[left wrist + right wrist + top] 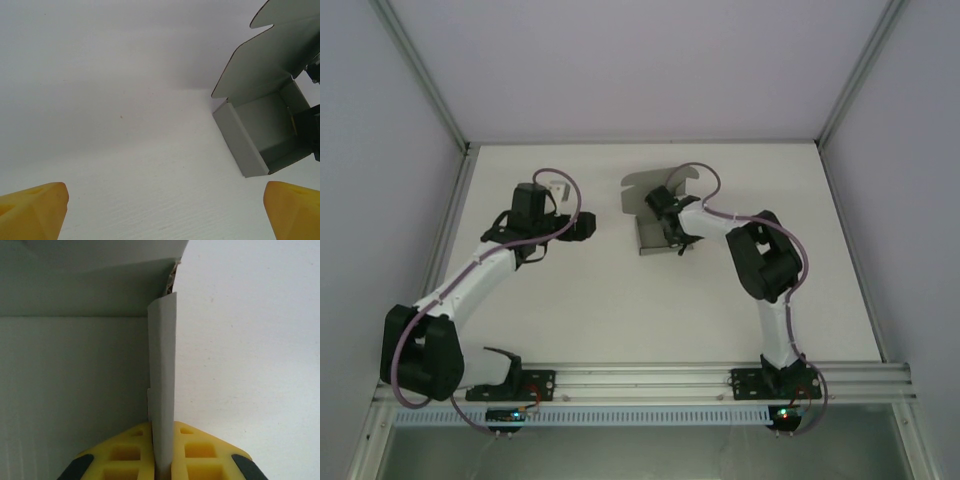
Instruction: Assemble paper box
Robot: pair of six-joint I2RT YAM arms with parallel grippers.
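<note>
The paper box [650, 240] is a small shallow grey box at the middle of the white table, its lid flap [655, 185] standing up behind it. My right gripper [672, 228] reaches into it from the right. In the right wrist view the yellow fingers [192, 450] are shut on the box's thin upright side wall [162, 370], with the box floor [75, 380] to the left. My left gripper [590, 226] hovers left of the box, apart from it. Its yellow fingertips [32, 210] stand wide open over bare table, and the paper box [260, 125] lies ahead to the right.
An aluminium rail [720, 375] carrying both arm bases runs along the near edge. White enclosure walls and metal posts [420, 70] bound the table [570, 310] at the left, back and right.
</note>
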